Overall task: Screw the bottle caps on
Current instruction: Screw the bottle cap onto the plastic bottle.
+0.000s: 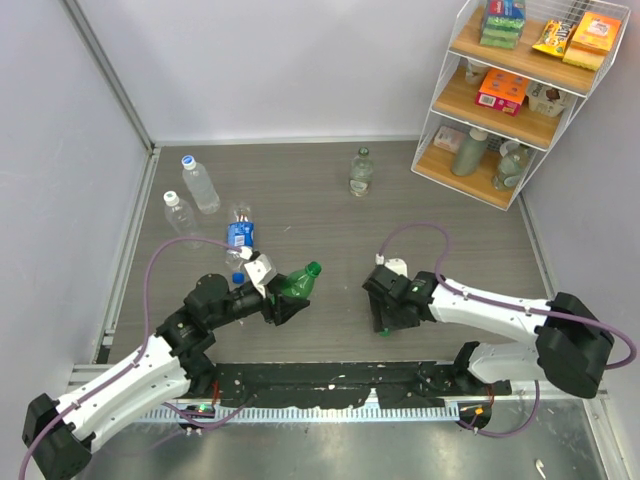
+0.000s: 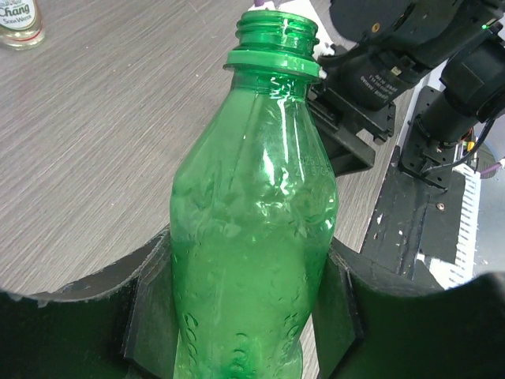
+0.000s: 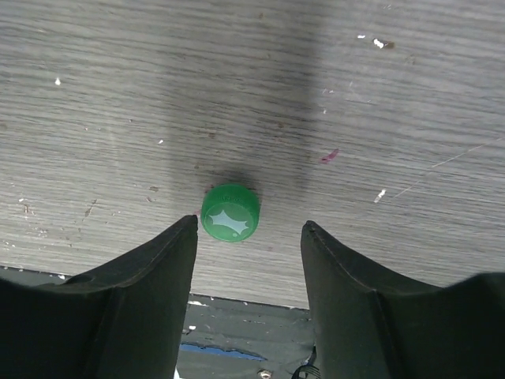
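well left of and beyond the green bottle [image 2: 252, 197], a clear bottle with a blue cap [image 1: 200, 186] and a clear bottle with a white cap [image 1: 180, 213] rest on the tabletop [image 1: 330, 215]. both look empty. closer to the green bottle, just beyond my left hand [image 2: 251, 284], lies the bottle with the blue cola label [image 1: 240, 235]. a small blue piece [image 1: 238, 278] shows at its near end, and i cannot tell whether it is screwed on.

my left hand is pinching the green bottle around its lower body, pads pressed to both sides. the bottle is tilted, its open threaded neck pointing right toward my other arm, and it looks empty.

far beyond the green bottle and a little right, a clear bottle with a dark cap [image 1: 361, 172] stands upright.

right of the green bottle, the green cap [image 3: 230, 212] lies flat on the tabletop between the fingers of my right hand [image 3: 249, 223], which is spread. the cap sits just beside one finger and apart from the other.

far right and beyond the green bottle, a white wire shelf [image 1: 455, 96] holds snack packets and boxes on its upper two boards and bottles on the lowest.

the tabletop is grey wood grain, scuffed with pale specks. a black plate [image 1: 330, 375] runs along its near edge, and plain white walls [image 1: 280, 60] close it in.
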`<action>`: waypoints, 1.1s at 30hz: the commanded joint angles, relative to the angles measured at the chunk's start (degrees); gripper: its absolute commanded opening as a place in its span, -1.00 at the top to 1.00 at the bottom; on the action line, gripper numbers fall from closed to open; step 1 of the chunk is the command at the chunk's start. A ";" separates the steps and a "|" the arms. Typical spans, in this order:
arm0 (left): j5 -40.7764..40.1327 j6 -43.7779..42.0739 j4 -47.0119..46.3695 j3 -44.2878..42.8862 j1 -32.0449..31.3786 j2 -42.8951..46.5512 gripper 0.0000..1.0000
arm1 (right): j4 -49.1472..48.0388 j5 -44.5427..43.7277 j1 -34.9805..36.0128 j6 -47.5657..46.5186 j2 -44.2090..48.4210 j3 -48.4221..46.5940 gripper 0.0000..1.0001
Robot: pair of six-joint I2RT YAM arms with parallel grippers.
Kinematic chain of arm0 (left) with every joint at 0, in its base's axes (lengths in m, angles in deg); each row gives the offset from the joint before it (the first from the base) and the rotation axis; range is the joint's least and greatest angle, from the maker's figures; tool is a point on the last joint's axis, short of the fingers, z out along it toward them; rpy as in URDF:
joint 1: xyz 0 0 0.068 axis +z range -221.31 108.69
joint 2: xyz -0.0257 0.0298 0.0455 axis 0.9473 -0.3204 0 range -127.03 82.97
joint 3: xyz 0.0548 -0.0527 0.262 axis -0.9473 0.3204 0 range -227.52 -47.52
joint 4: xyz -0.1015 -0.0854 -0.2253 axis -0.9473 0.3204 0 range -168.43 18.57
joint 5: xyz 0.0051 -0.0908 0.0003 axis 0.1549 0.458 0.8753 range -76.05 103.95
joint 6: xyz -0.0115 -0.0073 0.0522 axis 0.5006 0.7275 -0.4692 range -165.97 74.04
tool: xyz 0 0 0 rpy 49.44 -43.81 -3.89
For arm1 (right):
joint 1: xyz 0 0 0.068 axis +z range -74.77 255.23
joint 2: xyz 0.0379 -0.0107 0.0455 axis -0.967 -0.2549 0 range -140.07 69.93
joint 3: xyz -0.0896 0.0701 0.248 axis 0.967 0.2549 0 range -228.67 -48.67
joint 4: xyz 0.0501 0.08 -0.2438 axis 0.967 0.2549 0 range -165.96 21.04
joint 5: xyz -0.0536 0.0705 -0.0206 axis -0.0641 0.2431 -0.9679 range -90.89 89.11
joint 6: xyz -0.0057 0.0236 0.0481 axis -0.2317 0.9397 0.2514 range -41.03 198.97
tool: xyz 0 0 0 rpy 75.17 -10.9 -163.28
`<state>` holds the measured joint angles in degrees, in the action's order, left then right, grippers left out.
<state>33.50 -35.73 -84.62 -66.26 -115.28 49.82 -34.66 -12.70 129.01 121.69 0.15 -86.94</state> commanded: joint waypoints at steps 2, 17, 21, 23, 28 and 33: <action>1.80 0.13 -3.20 -1.12 0.11 0.54 0.29 | -4.29 3.81 0.01 2.10 -1.94 0.82 -0.15; 2.51 0.57 -4.88 -0.15 0.11 1.68 0.33 | -6.23 3.03 0.01 2.54 -3.26 2.49 0.30; 2.51 0.48 -4.18 -0.50 0.11 1.77 0.34 | -5.53 3.72 0.10 2.37 -2.56 2.23 0.56; 2.51 0.39 -4.26 -0.68 0.11 1.68 0.40 | -4.92 3.47 0.01 1.41 -1.33 1.44 0.59; 5.49 -3.19 -5.05 -1.29 0.11 0.63 0.55 | -5.00 3.54 -0.51 -8.32 3.94 -3.57 0.69; 6.90 -9.96 -12.79 1.17 0.11 -2.36 0.52 | -7.46 14.96 -5.69 -20.12 8.86 -10.94 0.75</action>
<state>38.07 -39.38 -89.48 -65.78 -115.28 49.06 -38.90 -5.45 126.76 112.22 4.21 -91.35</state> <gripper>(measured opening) 0.585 0.356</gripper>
